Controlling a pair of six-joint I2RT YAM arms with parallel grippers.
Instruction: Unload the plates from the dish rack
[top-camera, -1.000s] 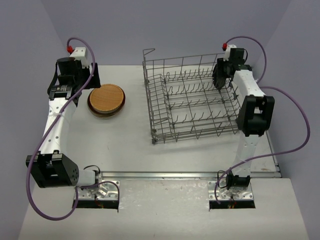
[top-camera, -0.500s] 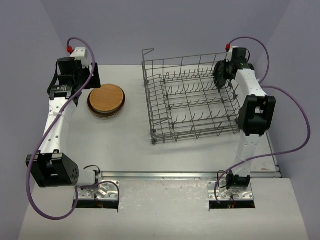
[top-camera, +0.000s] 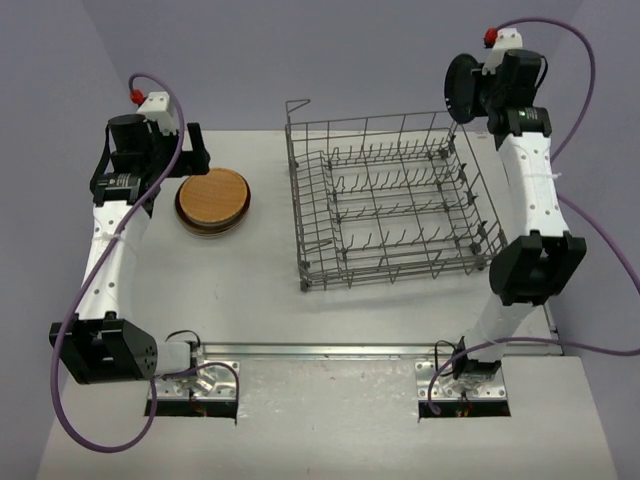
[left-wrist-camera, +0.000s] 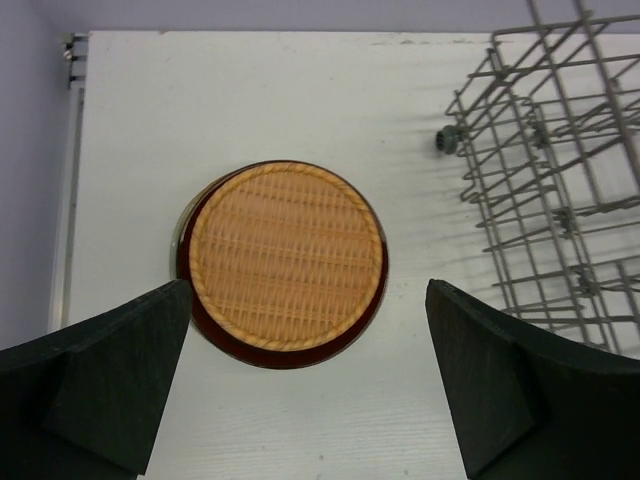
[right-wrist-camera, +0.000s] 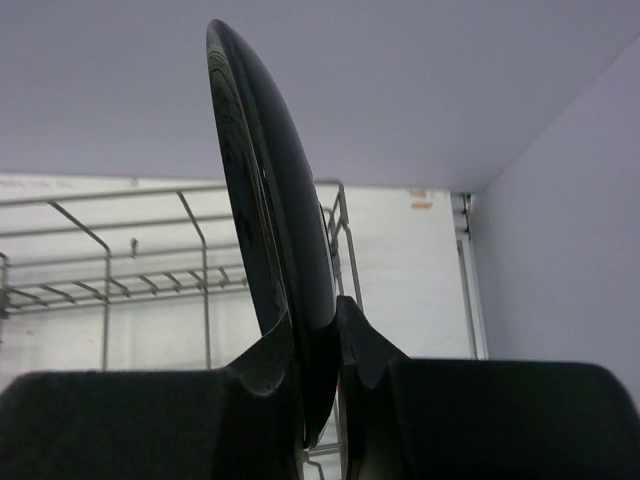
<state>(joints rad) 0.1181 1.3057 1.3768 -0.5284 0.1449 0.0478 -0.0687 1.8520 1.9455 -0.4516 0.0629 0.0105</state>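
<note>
Right fingers (right-wrist-camera: 365, 350) clamp the black plate (right-wrist-camera: 270, 200) upright above the dish rack (top-camera: 390, 212), at its 1 o'clock corner. Carry it high over the tines to the plate stack (left-wrist-camera: 287, 262) at 9 o'clock, below the wide-open left fingers (left-wrist-camera: 110, 380).

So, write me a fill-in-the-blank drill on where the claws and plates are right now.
1. The right claw holds the dark plate ____ the dish rack, not in it.
2. The left claw hangs ____ over the stack of plates.
3. That stack lies on the table to the ____ of the dish rack.
Missing words: above; open; left.
</note>
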